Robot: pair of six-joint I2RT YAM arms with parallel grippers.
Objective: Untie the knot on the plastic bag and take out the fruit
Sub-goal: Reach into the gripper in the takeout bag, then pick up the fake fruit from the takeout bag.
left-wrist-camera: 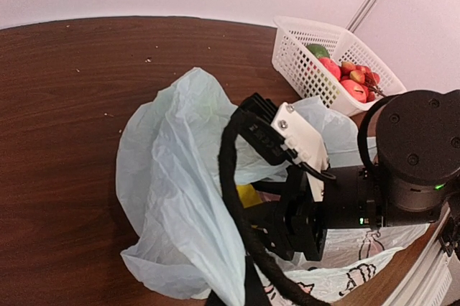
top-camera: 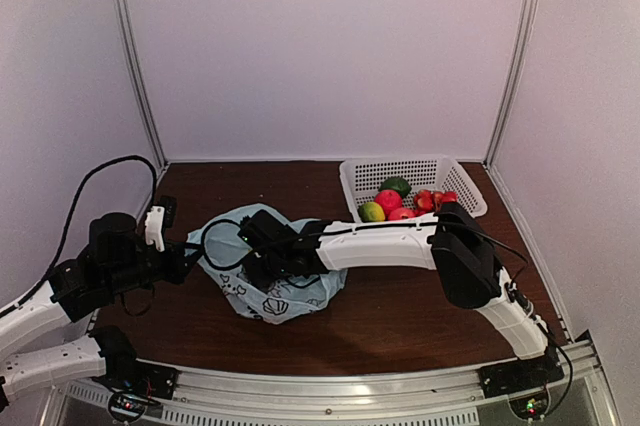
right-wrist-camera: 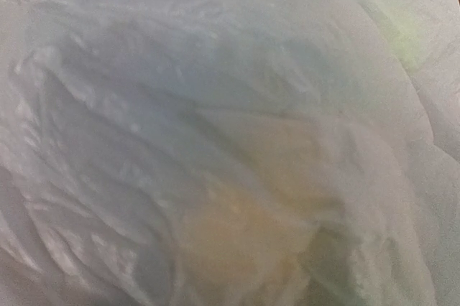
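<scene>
Though plastic bag (top-camera: 275, 301) is untied, fruit (top-camera: 388, 202) in basket (top-camera: 392, 170), yellow piece (left-wrist-camera: 248, 195) sits inside — left pincer (top-camera: 186, 264) clamps bag; right pincer (left-wrist-camera: 269, 223) unreadable.

Top cam high at near edge, looking down on desk (top-camera: 400, 326). Left wrist near bag (left-wrist-camera: 172, 177); right wrist up against it. All share bag.

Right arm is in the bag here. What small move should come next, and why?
Probably lift the right gripper a little, now that it has closed on the yellow fruit. The left wrist view shows that fruit between its fingers inside the open bag, whose edge the left gripper holds. The right wrist view shows only plastic over a yellow blur.
</scene>
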